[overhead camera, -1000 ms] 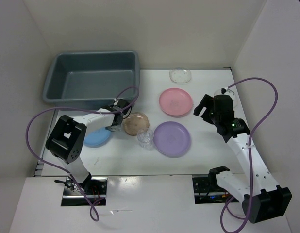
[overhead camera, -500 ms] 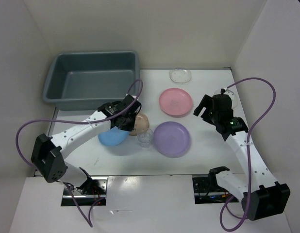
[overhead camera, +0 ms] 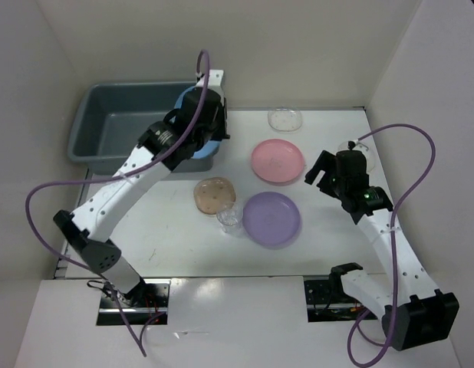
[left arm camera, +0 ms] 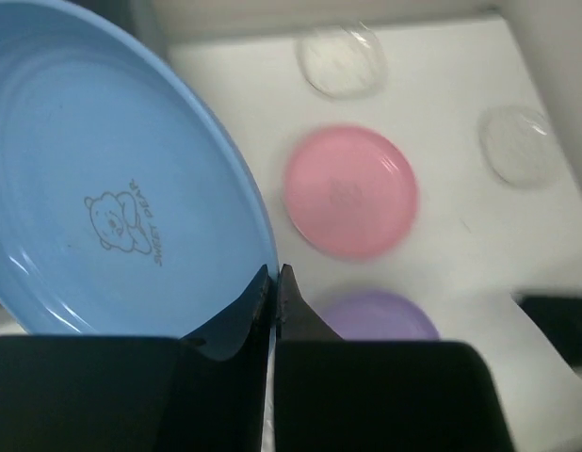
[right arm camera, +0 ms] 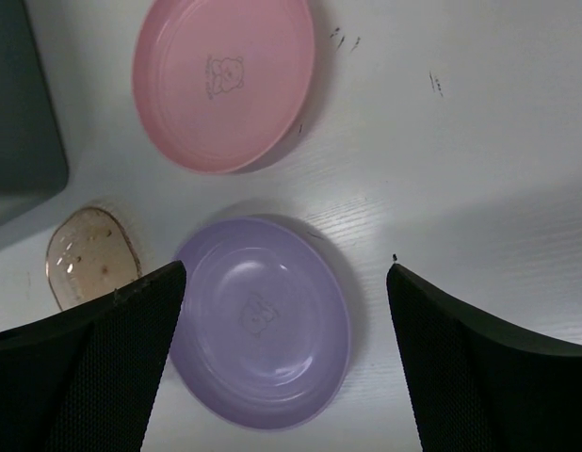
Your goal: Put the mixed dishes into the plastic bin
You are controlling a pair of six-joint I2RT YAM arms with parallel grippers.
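Note:
My left gripper [overhead camera: 200,115] is shut on the rim of the blue plate [overhead camera: 211,146] and holds it tilted in the air at the right end of the dark gray bin [overhead camera: 106,134]. In the left wrist view the jaws [left arm camera: 275,273] pinch the blue plate [left arm camera: 103,188]. The pink plate [overhead camera: 278,161], lavender plate [overhead camera: 271,218], tan speckled dish [overhead camera: 214,195] and small clear cup [overhead camera: 230,218] lie on the table. My right gripper [overhead camera: 323,172] is open and empty, hovering to the right of the lavender and pink plates.
One clear bowl [overhead camera: 285,119] sits at the table's far edge and another [overhead camera: 358,149] at the right, partly behind my right wrist. White walls close in the left, back and right sides. The bin's inside looks bare.
My left arm has lifted the blue plate from the table at the left of the tan dish and carried it up and back to the bin's right end. The right arm has barely moved.

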